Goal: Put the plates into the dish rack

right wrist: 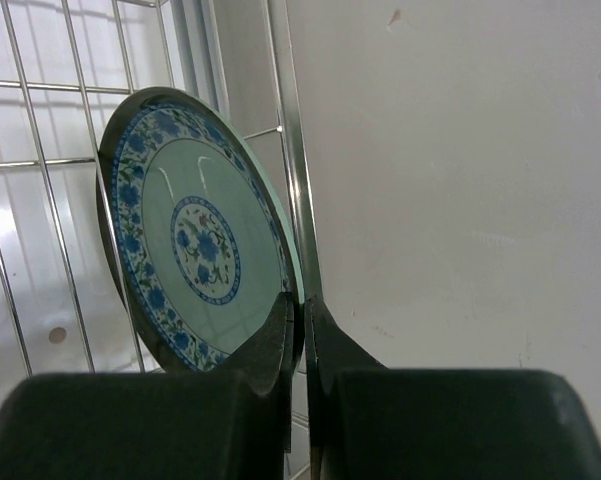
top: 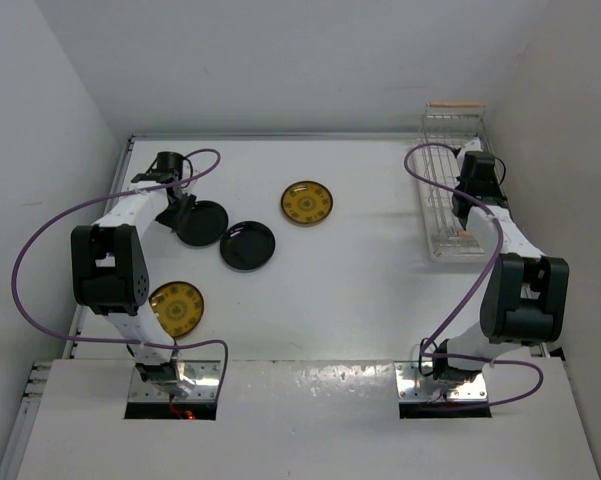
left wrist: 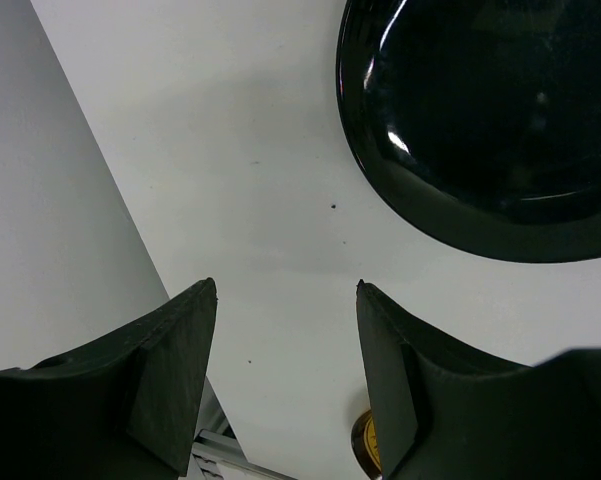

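Four plates lie flat on the tabletop (top: pixel 380 300); the fifth is at the dish rack (top: pixel 437 200).

- First black plate (top: pixel 202 222), left of centre in the top view. The second black plate (top: pixel 248 245) is just beside it, lower right; cannot tell if the rims touch.
- Upper yellow plate (top: pixel 307 202), centre of frame, apart from the black pair.
- Lower yellow plate (top: pixel 176 305), lower left, partly under the left arm.

The rack sits at the upper right of the top view, long side running up the frame, with a wooden handle (top: pixel 455 103) at its top end. The right arm covers much of it.

Right wrist view: the pale blue-green plate (right wrist: pixel 195 260) stands upright on edge, left of centre, with rack wires (right wrist: pixel 290 150) behind and beside it. The right tool (right wrist: pixel 302 305) is pinched nearly closed on the plate's lower right rim. Cannot tell if the plate sits in a slot.

The left tool (left wrist: pixel 285 290) has its jaws spread wide and holds nothing. It hangs over bare tabletop. The first black plate (left wrist: pixel 500 120) fills the upper right of that view and is clear of both fingers. In the top view the left tool (top: pixel 173 212) is just beside that plate's left rim.
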Tool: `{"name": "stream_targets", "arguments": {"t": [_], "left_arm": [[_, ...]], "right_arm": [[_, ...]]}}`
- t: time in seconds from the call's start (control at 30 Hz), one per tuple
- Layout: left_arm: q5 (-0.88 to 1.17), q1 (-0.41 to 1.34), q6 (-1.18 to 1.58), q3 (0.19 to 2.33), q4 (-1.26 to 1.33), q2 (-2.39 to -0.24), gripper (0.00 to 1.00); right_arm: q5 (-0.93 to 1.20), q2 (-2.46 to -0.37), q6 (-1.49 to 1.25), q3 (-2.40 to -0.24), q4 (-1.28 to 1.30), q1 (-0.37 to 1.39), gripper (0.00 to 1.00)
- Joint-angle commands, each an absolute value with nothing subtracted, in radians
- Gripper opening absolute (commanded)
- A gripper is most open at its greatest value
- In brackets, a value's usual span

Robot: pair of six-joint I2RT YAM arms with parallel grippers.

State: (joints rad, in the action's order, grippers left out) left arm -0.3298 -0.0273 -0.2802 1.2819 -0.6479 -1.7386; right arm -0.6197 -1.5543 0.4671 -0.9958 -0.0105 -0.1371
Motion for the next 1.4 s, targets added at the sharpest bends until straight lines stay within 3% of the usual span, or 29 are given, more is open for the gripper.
{"name": "stream_targets", "arguments": {"t": [0.0,0.17,0.23,0.3,0.37,0.57,0.77,0.97,1.17,1.37], "left_arm": [[-0.334,-0.037,-0.287,1.301,-0.652,-1.746,0.63],[-0.334,-0.037,-0.296,1.301,-0.661,-1.746,0.63],[-0.334,-0.037,-0.305,1.292,-0.661,-1.737,0.63],[-0.334,-0.037,-0.305,1.282,-0.67,-1.736,0.63],[-0.334,-0.037,-0.305,1.282,-0.67,-1.736,0.63],[-0.311,-0.046,-0.316,1.263,-0.68,-1.727,0.63],[-0.117,-0.165,-0.44,1.252,-0.855,-1.742,0.69],[0.078,-0.334,-0.655,1.183,-1.006,-1.778,0.91],[0.126,-0.38,-0.735,1.088,-0.957,-1.784,0.91],[0.288,-0.393,-0.86,1.089,-1.089,-1.827,0.85]], "right_arm": [[-0.611,-1.535,0.468,-1.032,0.041,-0.159,0.0],[-0.601,-1.56,0.397,-1.069,0.127,-0.166,0.11],[-0.6,-1.56,0.391,-1.074,0.137,-0.167,0.22],[-0.606,-1.555,0.374,-1.083,0.141,-0.169,0.4],[-0.614,-1.554,0.364,-1.088,0.144,-0.169,0.47],[-0.6,-1.523,0.342,-1.14,0.17,-0.17,0.48],[-0.568,-1.471,0.289,-1.223,0.253,-0.146,0.61],[-0.515,-1.392,0.233,-1.246,0.327,-0.014,0.74],[-0.577,-1.37,0.235,-1.192,0.327,0.169,0.74],[-0.598,-1.35,0.219,-1.137,0.327,0.275,0.75]]}}
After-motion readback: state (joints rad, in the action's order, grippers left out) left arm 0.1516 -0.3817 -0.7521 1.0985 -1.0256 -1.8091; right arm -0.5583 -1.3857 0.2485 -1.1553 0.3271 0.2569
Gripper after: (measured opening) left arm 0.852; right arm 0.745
